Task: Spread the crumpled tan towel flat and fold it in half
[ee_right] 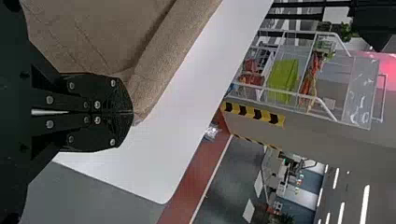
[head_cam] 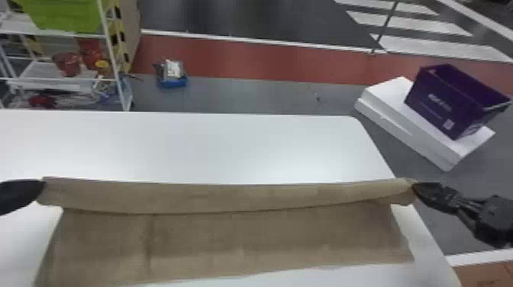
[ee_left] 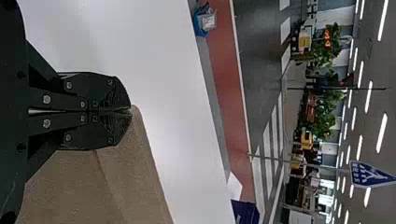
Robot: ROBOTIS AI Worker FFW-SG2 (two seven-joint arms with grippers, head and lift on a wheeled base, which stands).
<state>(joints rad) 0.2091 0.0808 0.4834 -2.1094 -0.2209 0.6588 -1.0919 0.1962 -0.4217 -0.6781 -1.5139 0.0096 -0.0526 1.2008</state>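
In the head view the tan towel (head_cam: 236,236) lies spread wide over the table, its far edge turned over as a long strip. My left gripper (head_cam: 41,191) is at the strip's left end, my right gripper (head_cam: 416,187) at its right end. The left wrist view has the left gripper (ee_left: 130,111) shut on a corner of the towel (ee_left: 135,177). Seen from the right wrist, the right gripper (ee_right: 132,113) is shut on the other end of the towel (ee_right: 159,60), fingertips pressed together at the cloth.
The white table (head_cam: 198,145) stretches beyond the towel. Off its right side, a purple bin (head_cam: 450,103) stands on white boxes (head_cam: 385,107) on the floor. A white rack (head_cam: 114,68) and a small blue item (head_cam: 172,78) are behind the table at the left.
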